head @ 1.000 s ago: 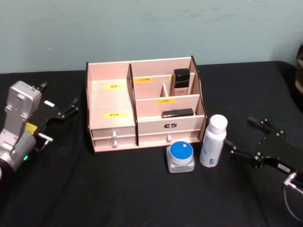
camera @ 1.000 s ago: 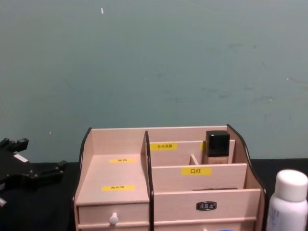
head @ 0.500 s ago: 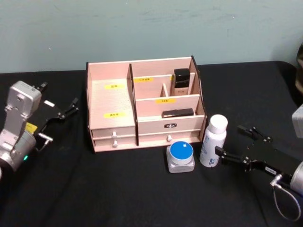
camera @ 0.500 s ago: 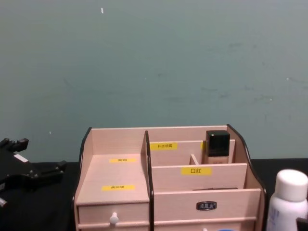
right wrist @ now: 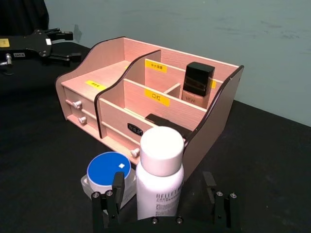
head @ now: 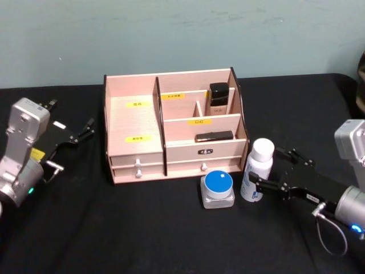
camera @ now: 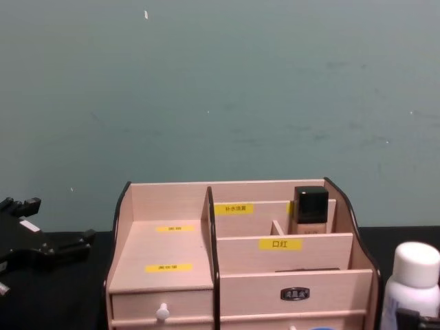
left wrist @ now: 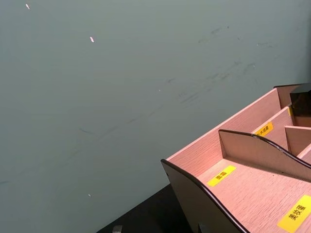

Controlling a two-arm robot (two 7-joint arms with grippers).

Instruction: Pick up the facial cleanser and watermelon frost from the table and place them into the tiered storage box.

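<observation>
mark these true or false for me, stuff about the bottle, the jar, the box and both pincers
1. The white bottle stands upright on the table, beside the blue-lidded jar. True.
2. The right pincer is shut on the bottle. False: its fingers are open, one on each side of it.
3. The jar sits inside the wooden box. False: it is on the table in front of the drawers.
4. The left pincer is off to the box's left. True.
5. A dark-capped bottle stands in the box's back compartment. True.

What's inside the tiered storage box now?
The tiered storage box holds a black-capped bottle upright in its back right compartment and a flat black item in the tier below. Its shut drawers hide their contents.
</observation>
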